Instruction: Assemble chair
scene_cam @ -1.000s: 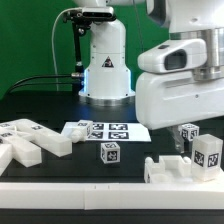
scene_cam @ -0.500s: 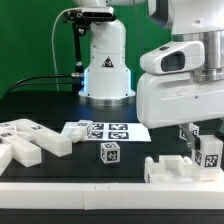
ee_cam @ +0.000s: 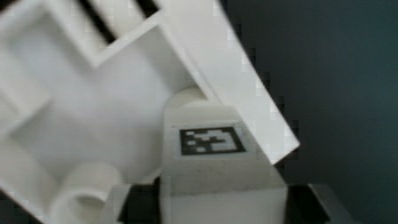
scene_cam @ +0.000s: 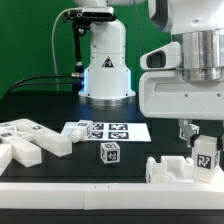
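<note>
My gripper is at the exterior view's right, shut on a short white post with a black-and-white tag. It holds the post upright, standing in a blocky white chair part at the front right. In the wrist view the tagged post sits between my dark fingers, right against a slatted white chair panel. More loose white chair parts lie at the exterior view's left.
The marker board lies flat in the middle of the black table. A small tagged cube stands in front of it. The robot base stands behind. A white ledge runs along the front edge.
The gripper has turned in place. The other parts have not moved.
</note>
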Motion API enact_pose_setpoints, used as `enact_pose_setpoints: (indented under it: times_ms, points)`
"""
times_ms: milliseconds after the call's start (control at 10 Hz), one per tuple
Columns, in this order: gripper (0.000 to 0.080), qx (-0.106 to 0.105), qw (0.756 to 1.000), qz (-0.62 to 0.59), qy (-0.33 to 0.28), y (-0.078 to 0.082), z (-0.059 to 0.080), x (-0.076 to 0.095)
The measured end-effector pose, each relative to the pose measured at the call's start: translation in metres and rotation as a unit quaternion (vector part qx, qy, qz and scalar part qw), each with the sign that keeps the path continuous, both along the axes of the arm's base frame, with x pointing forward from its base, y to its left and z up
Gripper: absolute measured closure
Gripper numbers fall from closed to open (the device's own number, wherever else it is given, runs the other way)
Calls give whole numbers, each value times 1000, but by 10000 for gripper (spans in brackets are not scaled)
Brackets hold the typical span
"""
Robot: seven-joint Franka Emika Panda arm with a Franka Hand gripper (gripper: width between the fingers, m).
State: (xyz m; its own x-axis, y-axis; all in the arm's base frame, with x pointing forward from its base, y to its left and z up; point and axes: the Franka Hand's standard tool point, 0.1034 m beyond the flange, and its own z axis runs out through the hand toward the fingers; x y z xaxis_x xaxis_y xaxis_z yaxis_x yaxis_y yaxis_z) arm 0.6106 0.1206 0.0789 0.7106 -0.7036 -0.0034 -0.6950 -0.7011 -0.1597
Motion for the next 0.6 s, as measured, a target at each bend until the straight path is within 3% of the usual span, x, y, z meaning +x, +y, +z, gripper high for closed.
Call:
enact_pose_setpoints:
  times_ms: [200,400,500,600]
  points:
    - [513,38,991,-131,14,-5,0,1]
    - [512,38,991,-129,15,-4,0,0]
    - [441,36,992,-117,14,-4,0,0]
    - [273,26,1000,-6,14,-9,1,-1]
